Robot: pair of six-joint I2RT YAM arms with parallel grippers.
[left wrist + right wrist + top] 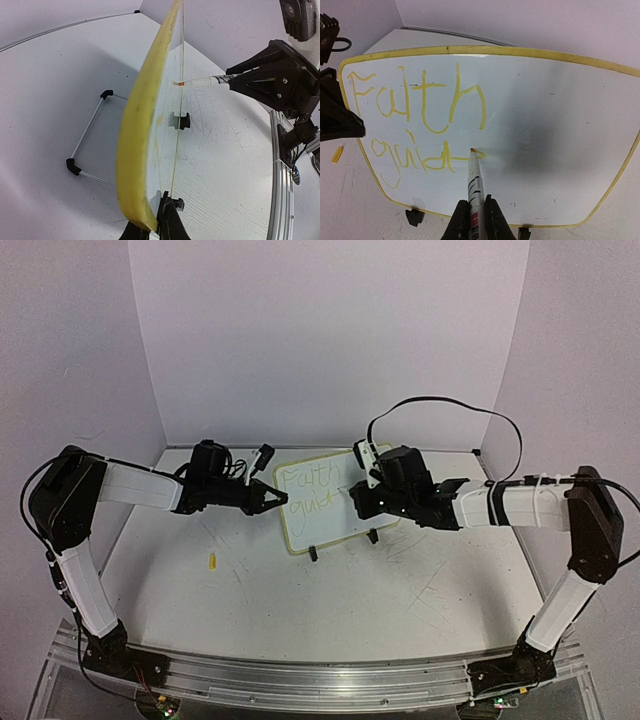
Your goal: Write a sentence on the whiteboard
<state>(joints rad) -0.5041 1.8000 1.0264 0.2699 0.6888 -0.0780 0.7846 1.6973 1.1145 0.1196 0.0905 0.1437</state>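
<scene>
The whiteboard (325,498), white with a thin yellow rim, stands tilted on black clip feet at the table's middle back. Yellow writing on it reads "Faith" and below it "guid" (415,160). My left gripper (272,500) is shut on the whiteboard's left edge (135,165), holding it steady. My right gripper (360,502) is shut on a white marker (474,187) whose orange tip touches the whiteboard (545,140) just right of the lower word. From the left wrist view the marker (202,81) meets the board's face edge-on.
The board's wire stand (87,132) with black corner pieces rests on the table behind the board. A small yellow marker cap (212,561) lies on the table at the left front, also in the right wrist view (337,154). White walls close in the back and sides.
</scene>
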